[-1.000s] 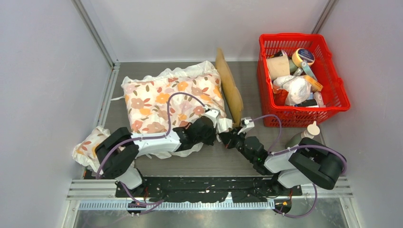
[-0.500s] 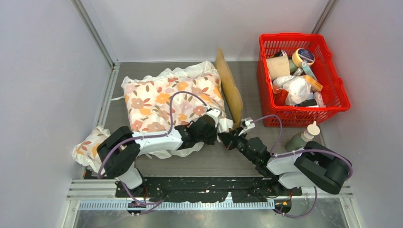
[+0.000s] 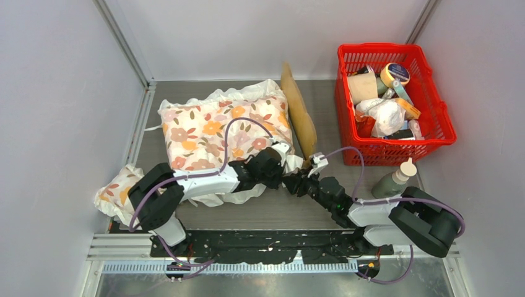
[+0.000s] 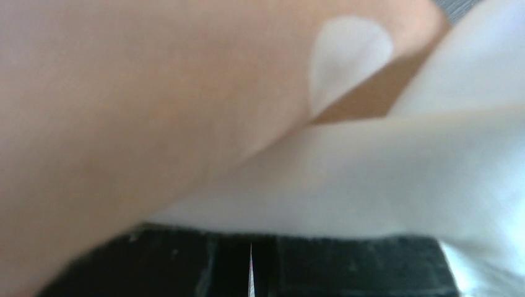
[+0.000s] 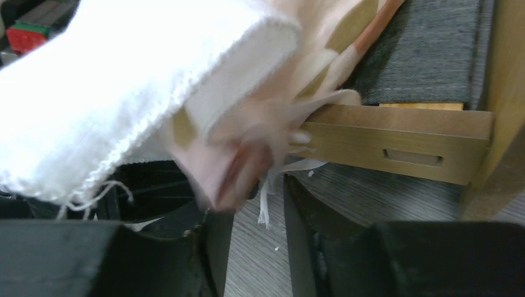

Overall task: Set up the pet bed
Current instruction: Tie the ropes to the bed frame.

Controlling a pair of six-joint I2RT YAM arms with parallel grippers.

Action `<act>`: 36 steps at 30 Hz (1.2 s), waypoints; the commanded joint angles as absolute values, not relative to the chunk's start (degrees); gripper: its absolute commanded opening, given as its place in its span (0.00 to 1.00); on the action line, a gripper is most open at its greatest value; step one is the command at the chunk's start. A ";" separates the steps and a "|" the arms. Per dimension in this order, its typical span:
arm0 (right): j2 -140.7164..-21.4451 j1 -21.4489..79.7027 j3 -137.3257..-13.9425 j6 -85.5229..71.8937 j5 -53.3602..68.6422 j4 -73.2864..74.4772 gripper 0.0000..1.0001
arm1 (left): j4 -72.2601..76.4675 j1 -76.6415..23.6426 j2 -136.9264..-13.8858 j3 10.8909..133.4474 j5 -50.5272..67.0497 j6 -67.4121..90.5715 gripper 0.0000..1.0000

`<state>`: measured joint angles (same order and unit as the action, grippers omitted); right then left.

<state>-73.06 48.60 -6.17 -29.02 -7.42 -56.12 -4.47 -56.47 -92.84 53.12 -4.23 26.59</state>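
Observation:
The pet bed lies under a white floral cushion; only its light-wood scalloped headboard shows from above. In the right wrist view I see its wooden rail and dark grey surface. My left gripper is at the cushion's near right corner. In the left wrist view it has its jaws closed to a thin slit, with the cushion's white fabric pressed over them. My right gripper is open just beside it, its fingers below the hanging cushion corner.
A red basket full of items stands at the back right. A grey-green bottle stands in front of it. A small floral pillow lies at the near left by the left arm's base. Walls enclose both sides.
My right gripper has opened beside the cushion's near right corner. My left gripper has stayed still with the fabric.

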 commanded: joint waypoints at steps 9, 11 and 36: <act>-56.36 48.65 -2.07 -40.63 -16.51 -45.37 0.50 | -5.37 -55.25 -94.75 57.05 -2.98 25.87 0.00; -51.54 48.62 -2.47 -42.22 -21.48 -37.73 0.49 | -6.10 -55.28 -94.66 57.36 -3.12 26.13 0.00; -43.79 46.69 -14.98 -2.48 -14.69 -15.57 0.41 | -10.68 -54.69 -96.21 61.41 -0.30 26.87 0.00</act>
<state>-49.08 47.00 -11.16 -20.14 -14.96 -21.67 -11.64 -55.83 -95.72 58.87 -1.15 26.65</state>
